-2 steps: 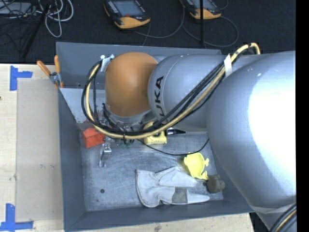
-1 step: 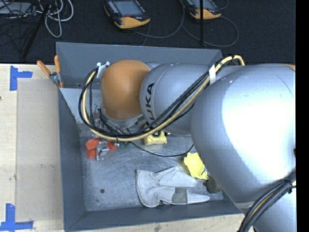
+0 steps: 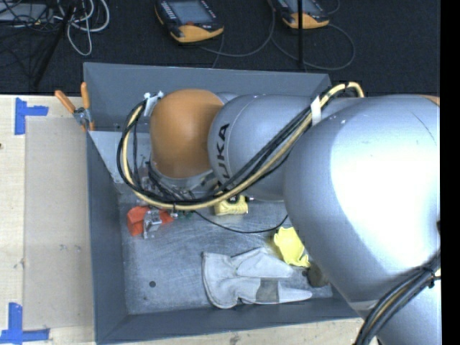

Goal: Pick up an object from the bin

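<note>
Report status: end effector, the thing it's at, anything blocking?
End effector low at left of the bin, beside a small orange-red object. White glove and yellow scrap lie apart, toward the front. Neither in the way.

I see the arm (image 3: 359, 185) reaching in from the right, its orange wrist cover (image 3: 183, 131) low over the far left part of the grey bin (image 3: 108, 264). Just below the cover lies a small red-orange piece (image 3: 136, 220), with a bit of shiny metal (image 3: 153, 225) touching its right side. A little yellow block (image 3: 231, 207) sits under the cables. By the near wall a white glove (image 3: 241, 279) lies flat, with a crumpled yellow thing (image 3: 290, 246) just beside its right end.
</note>
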